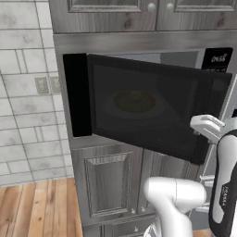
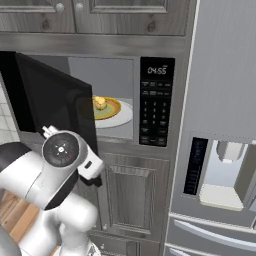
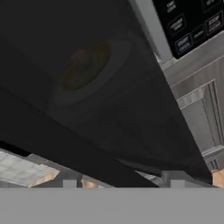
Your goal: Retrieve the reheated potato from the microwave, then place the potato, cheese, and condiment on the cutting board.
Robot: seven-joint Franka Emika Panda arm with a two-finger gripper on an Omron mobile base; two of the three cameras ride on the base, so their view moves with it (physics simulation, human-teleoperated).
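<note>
The white arm is rising from low down, bending at its elbow. Its hand is reaching forward at mid height, the finger state unclear.

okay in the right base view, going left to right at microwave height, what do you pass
Open microwave door → potato on its plate → button panel → fridge.

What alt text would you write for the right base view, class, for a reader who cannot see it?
The microwave door stands partly open, and the pale potato sits on a plate inside. The robot's white arm rises in front of the door at lower left; a steel fridge stands to the right.
</note>
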